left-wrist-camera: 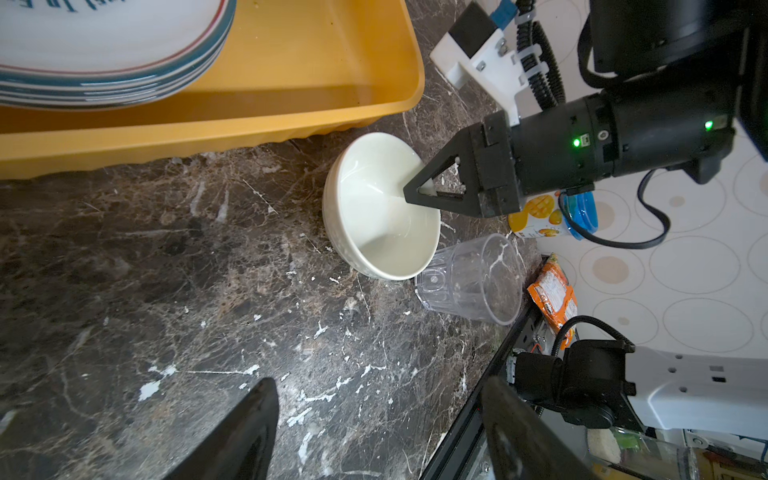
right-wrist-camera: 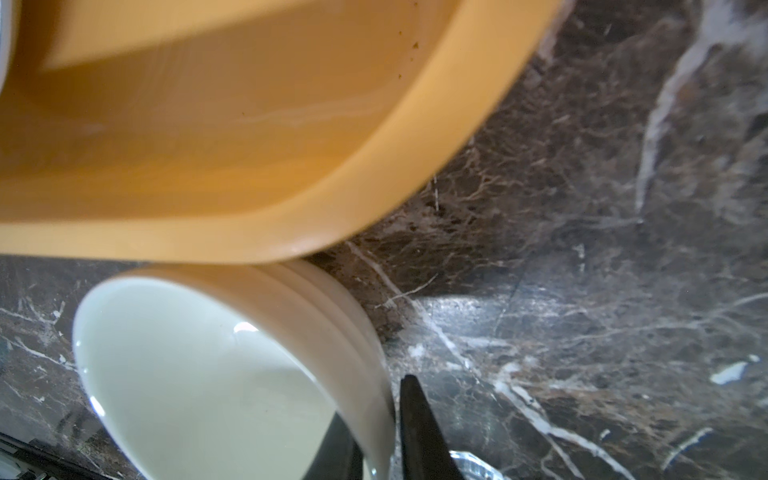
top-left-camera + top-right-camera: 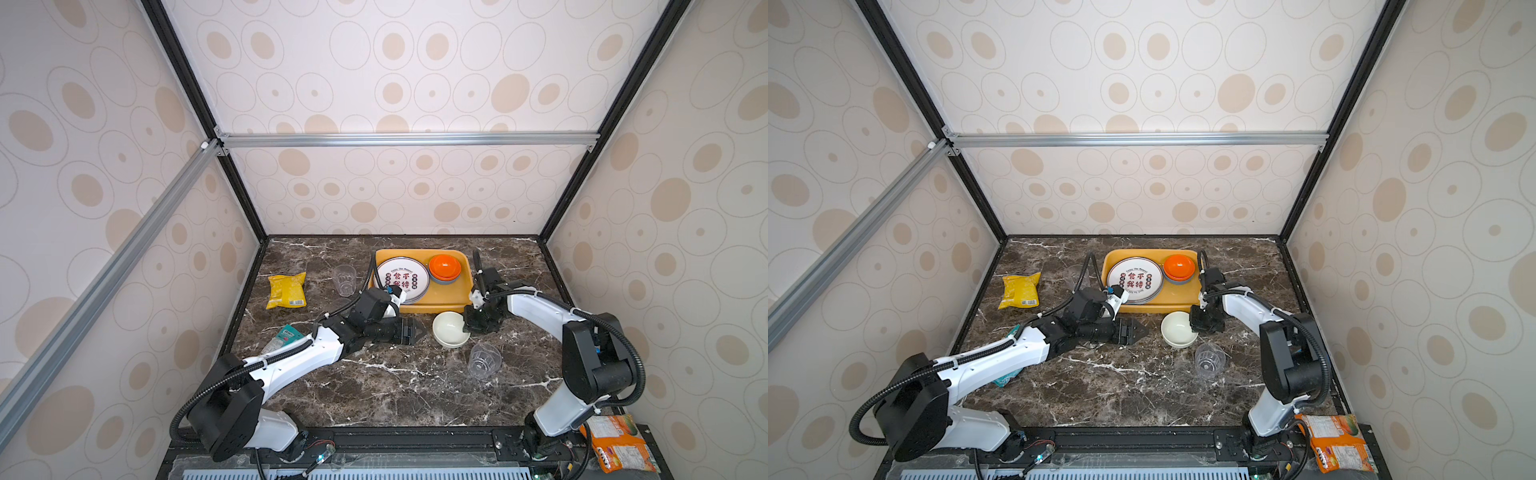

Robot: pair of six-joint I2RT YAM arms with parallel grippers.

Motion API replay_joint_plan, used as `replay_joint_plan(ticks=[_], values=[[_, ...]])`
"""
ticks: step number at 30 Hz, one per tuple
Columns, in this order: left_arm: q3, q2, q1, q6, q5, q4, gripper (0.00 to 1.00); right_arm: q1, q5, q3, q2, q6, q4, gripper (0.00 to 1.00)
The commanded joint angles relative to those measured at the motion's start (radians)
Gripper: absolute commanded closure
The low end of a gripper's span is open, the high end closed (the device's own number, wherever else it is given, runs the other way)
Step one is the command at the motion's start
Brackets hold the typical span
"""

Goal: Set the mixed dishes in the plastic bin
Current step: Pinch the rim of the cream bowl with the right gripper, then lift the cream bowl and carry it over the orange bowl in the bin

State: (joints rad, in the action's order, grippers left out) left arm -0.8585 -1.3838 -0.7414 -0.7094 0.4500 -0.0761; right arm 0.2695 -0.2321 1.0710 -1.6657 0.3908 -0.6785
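My right gripper [image 1: 419, 192] has one finger inside the small round white bowl [image 3: 449, 329] and one outside, to lift it by its edge. I cannot tell if the pinch is tight. The bowl sits on the dark marble table [image 3: 374, 386], just beside the shallow yellow plastic bin [image 3: 451, 296]. My left gripper [image 3: 415, 331] is open and empty, out of the way.

Clutter and surroundings on the dark brown marble-patterned tabletop [image 3: 395, 386]

A crinkled yellow plastic snack bag [image 3: 286, 290] lay flat on the tabletop's left part, toward its rear. A teal-and-white printed foil packet [image 3: 286, 336] lay near the tabletop's left edge, partly hidden. An orange printed plastic packet [image 3: 619, 446] sat just past the tabletop's front right corner. Cream wall panels with beige ovals [image 3: 395, 62] rose from its sides and back, and a silver aluminium bar [image 3: 407, 139] crossed above its rear edge.
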Motion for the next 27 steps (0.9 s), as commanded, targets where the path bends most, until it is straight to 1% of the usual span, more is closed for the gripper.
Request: replay_joint_plan(ticks=[1, 7, 27], values=[[0.002, 0.004, -0.006, 0.004, -0.011, 0.004, 0.23, 0.005, 0.014, -0.003, -0.012, -0.013, -0.007, 0.82], [0.004, 0.007, -0.006, 0.001, -0.014, 0.004, 0.23, 0.034, 0.008, 0.003, -0.014, -0.017, -0.01, 0.86], [-0.001, 0.026, -0.005, 0.008, -0.054, -0.014, 0.23, 0.055, 0.019, 0.058, 0.012, -0.027, -0.058, 0.92]])
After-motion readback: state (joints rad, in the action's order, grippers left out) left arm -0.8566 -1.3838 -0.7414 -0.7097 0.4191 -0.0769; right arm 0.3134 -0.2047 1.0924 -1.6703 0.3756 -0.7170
